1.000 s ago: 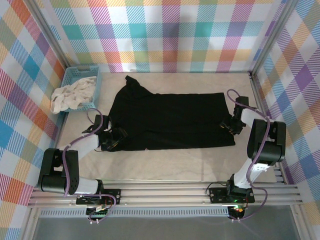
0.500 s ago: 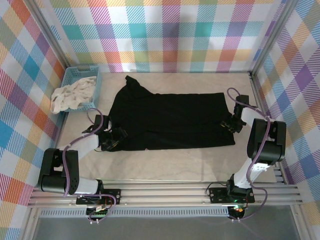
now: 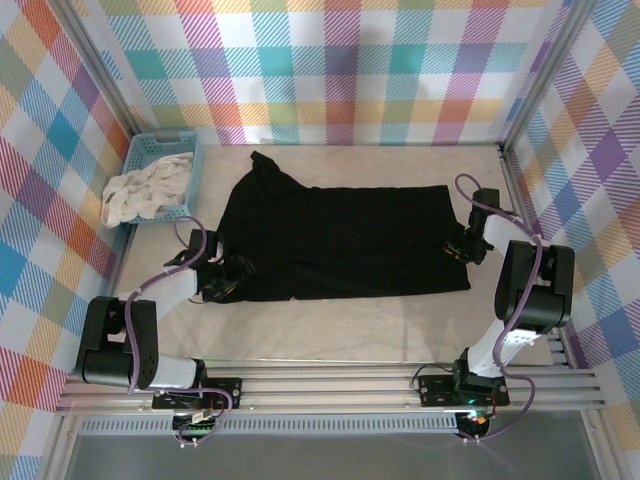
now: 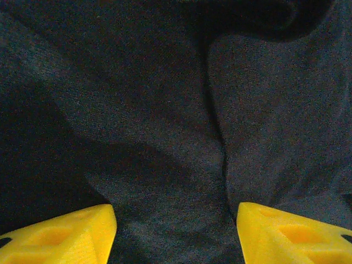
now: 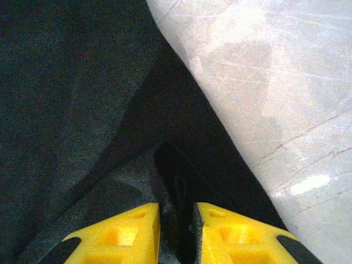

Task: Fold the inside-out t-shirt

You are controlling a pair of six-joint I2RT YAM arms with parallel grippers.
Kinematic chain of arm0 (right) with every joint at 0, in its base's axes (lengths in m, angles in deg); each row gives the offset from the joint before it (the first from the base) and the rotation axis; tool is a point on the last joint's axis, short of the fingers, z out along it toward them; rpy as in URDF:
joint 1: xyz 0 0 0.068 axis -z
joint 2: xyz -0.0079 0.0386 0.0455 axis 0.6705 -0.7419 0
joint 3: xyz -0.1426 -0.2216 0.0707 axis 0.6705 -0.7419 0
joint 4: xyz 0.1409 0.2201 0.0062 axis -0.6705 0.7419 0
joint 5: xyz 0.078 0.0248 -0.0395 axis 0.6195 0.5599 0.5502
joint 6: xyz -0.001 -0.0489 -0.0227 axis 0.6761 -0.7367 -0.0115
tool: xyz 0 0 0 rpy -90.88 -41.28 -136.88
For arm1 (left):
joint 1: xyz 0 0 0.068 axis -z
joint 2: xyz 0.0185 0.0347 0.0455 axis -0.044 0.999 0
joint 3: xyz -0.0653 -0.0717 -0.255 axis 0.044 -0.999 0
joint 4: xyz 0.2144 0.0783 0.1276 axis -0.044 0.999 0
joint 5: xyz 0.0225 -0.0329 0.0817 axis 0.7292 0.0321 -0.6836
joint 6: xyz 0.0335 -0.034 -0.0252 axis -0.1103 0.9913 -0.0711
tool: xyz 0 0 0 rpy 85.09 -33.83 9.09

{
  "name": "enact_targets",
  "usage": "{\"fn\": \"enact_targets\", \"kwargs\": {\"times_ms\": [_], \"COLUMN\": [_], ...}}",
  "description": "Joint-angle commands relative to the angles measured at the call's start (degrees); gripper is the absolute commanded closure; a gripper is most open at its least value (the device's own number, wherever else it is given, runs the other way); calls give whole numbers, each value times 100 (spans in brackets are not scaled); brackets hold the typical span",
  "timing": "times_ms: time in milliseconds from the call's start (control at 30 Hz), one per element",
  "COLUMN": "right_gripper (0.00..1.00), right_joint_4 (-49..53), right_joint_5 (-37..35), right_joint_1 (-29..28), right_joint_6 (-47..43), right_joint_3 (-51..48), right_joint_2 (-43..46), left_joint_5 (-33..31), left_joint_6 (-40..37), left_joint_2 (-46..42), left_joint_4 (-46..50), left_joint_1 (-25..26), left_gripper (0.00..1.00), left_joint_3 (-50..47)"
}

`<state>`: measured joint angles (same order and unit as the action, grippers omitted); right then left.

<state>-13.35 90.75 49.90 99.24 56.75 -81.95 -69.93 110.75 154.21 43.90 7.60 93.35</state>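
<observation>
**One fold at most, more to go**

Partway, by my read. The inside-out t-shirt [image 3: 340,240] lies mid-tabletop [image 3: 330,330] as a wide, flat band running left-right, with one sleeve poking out at the far-left corner. The near and right edges look straight, so I'd guess a first lengthwise fold is in. It's nowhere near a compact stack, so I reckon the sleeve tuck plus the crosswise folds are left.

Left gripper [image 3: 222,280] sits at the shirt's near-left corner. On the left wrist cam its fingers [image 4: 71,234] are spread wide over creased fabric, w/ nothing held. Right gripper [image 3: 462,250] is at the shirt's right edge. On the right wrist cam its fingers [image 5: 126,231] are nearly together, w/ a ridge of black cloth pinched in the narrow gap and bare tabletop just to the right.

Blue basket [image 3: 160,165] w/ the white-cream cloth [image 3: 145,190] sits far left, apart from the shirt.

Hard to tell:
- Black on black, so I can't count layers or confirm seams.
- The near-left corner is under the left gripper in the top view.
- Both wrist cams cut the fingers off at the frame bottom, so I can't judge how deep the right pinch goes.
</observation>
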Motion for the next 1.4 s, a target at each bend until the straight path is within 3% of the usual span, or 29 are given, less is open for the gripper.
{"fn": "enact_targets", "kwargs": {"times_ms": [0,233,400,567,767,933,1133,1367], "right_gripper": [75,75,90,92,85,72,62,55], "right_joint_4": [187,167,-28,-553,-1516,-1501,-1432,222], "right_joint_5": [78,310,661,904,1150,821,659,-113], "right_joint_1": [-40,-41,-15,140,369,373,294,-15], "right_joint_6": [-50,24,269,955,2018,2010,1160,219], "right_joint_3": [165,194,325,526,694,712,144,-342], "right_joint_2": [222,205,121,-2,-722,-918,-83,665], "left_joint_5": [-95,-103,-95,-180,-261,-297,-297,-277], "left_joint_6": [-121,-126,-130,-156,-215,-235,-233,-216], "left_joint_2": [102,87,80,38,15,-42,-63,-91], "left_joint_4": [349,353,358,402,425,472,490,531], "left_joint_1": [-15,-16,-16,-11,-16,-15,-16,-16], "left_gripper": [38,38,38,38,38,38,38,38], "left_joint_3": [-18,-25,-24,-22,-27,-35,-9,17]}}
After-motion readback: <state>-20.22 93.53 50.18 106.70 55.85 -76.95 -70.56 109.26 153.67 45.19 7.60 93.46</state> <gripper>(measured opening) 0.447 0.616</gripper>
